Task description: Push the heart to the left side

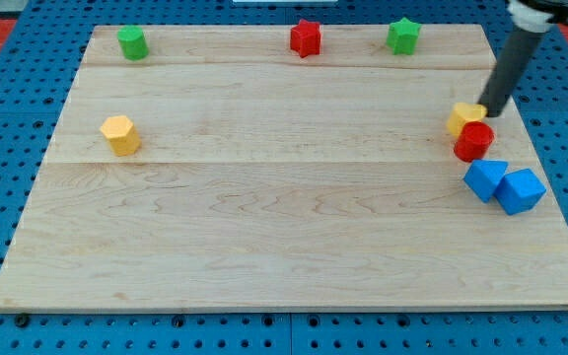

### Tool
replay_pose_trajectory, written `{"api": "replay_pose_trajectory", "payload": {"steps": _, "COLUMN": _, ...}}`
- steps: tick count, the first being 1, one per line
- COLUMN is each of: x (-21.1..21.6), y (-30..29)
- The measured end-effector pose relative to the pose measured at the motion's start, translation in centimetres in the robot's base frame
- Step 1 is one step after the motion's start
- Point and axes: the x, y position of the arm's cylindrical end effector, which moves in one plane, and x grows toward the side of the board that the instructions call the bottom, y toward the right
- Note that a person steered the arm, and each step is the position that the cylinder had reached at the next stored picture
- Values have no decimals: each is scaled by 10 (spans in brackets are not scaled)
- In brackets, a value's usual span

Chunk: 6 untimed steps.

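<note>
My tip (489, 111) is at the view's right, touching the upper right of a yellow heart-like block (464, 118). A red round block (474, 142) sits just below that yellow block, touching it. Two blue blocks lie below the red one: a blue triangular block (485, 179) and a blue cube-like block (520, 190), side by side. The rod (511, 64) slants up to the view's top right.
A yellow hexagonal block (120, 134) lies at the view's left. Along the top edge stand a green block (132, 42) at left, a red star (306, 38) in the middle and a green star (403, 35) to its right. The wooden board (284, 217) rests on a blue pegboard.
</note>
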Motion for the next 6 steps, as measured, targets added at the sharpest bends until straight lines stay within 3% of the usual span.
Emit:
{"api": "replay_pose_trajectory", "payload": {"steps": 1, "x": 0, "y": 16}}
{"api": "replay_pose_trajectory", "payload": {"steps": 2, "x": 2, "y": 112}}
{"api": "replay_pose_trajectory", "payload": {"steps": 6, "x": 27, "y": 52}}
